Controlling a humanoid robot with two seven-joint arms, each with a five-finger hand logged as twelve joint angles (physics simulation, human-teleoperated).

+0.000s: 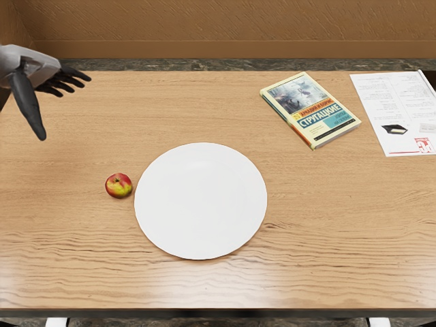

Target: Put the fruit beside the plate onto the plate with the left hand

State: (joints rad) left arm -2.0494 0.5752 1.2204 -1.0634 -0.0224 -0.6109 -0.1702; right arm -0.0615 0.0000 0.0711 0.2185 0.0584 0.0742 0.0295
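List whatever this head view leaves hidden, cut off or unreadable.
Left hand: head view; its arm is cut off by the picture's left edge.
Right hand: out of view altogether.
Paper sheet: head view; its right side runs past the right edge, and the print is too small to read.
Book: head view; the fine print on the cover is too small to read.
Apple: head view; its underside is hidden by its own body.

A wooden table point(320, 266) with wavy grain fills the view. Beyond it, at 12 o'clock, a strip of dark mottled floor point(225, 65) meets a brown textured wall point(225, 19) with a paler baseboard point(238, 49).
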